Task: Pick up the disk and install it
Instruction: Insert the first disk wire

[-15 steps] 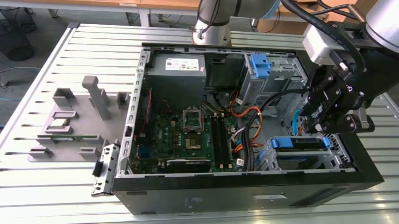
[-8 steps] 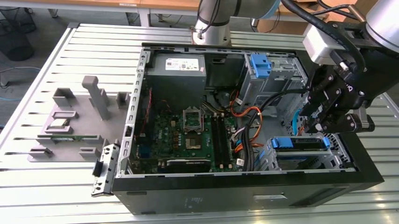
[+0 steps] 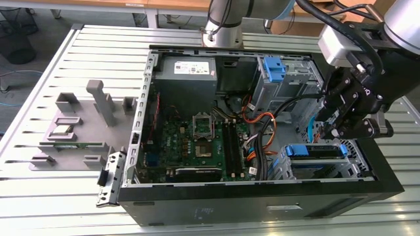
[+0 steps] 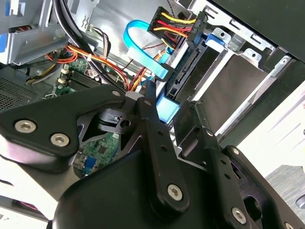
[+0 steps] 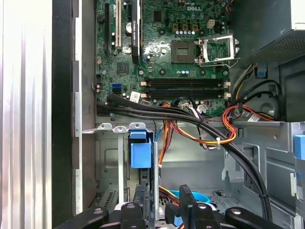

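- In the exterior view, the open computer case (image 3: 262, 196) is lying on its side on the slatted table (image 3: 52, 206). The arm is reaching in at the exterior view's right.
- That view is taking in the wide layout. The motherboard (image 3: 196, 142) is sitting mid-case and the power supply (image 3: 187, 73) at the far end. A bare blue bracket (image 3: 274, 69) is standing in the far drive cage.
- Well apart, at the exterior view's left, a grey fixture (image 3: 78, 123) is carrying a small green circuit strip (image 3: 72, 144).
- The disk (image 3: 315, 150) is sitting in the near drive bay at the exterior view's right, its blue frame facing up. The gripper (image 3: 333, 132) is hanging just above it.
- The first wrist view is looking straight down the bay. Here the disk (image 5: 141, 152) is showing edge-on, blue tab uppermost, with one gripper (image 5: 157, 200) finger over it and the other off to its right.
- In this view the fingers are standing apart. Cable colour is showing through the gap between one finger (image 5: 187, 202) and the disk, so the claw is gripping nothing.
- The same view is also showing a black cable bundle (image 5: 167, 112) and orange and red wires (image 5: 209, 133) crossing above the bay.
- The second wrist view is looking along the gripper (image 4: 174, 102) from the side, again with the fingers parted. It is adding a flat blue cable (image 4: 143, 50) and a black connector (image 4: 186, 67) just beyond the fingertips.
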`<state>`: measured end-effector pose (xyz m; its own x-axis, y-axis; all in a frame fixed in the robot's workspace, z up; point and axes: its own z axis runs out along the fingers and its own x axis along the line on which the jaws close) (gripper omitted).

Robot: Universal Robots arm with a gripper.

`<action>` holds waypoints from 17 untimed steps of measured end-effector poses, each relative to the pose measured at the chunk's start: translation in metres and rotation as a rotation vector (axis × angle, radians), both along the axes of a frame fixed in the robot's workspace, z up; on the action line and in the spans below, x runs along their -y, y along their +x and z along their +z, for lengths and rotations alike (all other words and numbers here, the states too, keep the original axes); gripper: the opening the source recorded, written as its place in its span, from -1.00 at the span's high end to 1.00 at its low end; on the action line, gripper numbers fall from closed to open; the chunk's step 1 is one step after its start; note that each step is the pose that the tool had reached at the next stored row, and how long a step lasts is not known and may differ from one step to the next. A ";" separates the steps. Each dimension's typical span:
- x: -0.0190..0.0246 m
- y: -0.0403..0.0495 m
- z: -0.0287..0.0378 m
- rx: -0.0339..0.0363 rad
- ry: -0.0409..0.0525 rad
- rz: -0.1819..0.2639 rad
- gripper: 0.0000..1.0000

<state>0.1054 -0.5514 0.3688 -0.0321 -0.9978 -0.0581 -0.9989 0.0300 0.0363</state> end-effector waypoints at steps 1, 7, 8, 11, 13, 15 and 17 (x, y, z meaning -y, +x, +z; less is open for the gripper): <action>-0.0005 0.0000 -0.0001 0.0000 0.0001 0.000 0.16; -0.0035 0.0003 -0.0005 0.0000 0.0001 0.000 0.16; -0.0039 0.0004 -0.0007 0.0000 0.0002 0.000 0.16; -0.0055 0.0013 -0.0010 0.0000 0.0001 0.000 0.16; -0.0065 0.0021 -0.0013 0.0000 0.0002 0.000 0.16; -0.0075 0.0031 -0.0016 0.0000 0.0002 0.000 0.16; -0.0085 0.0040 -0.0018 0.0000 0.0001 0.000 0.16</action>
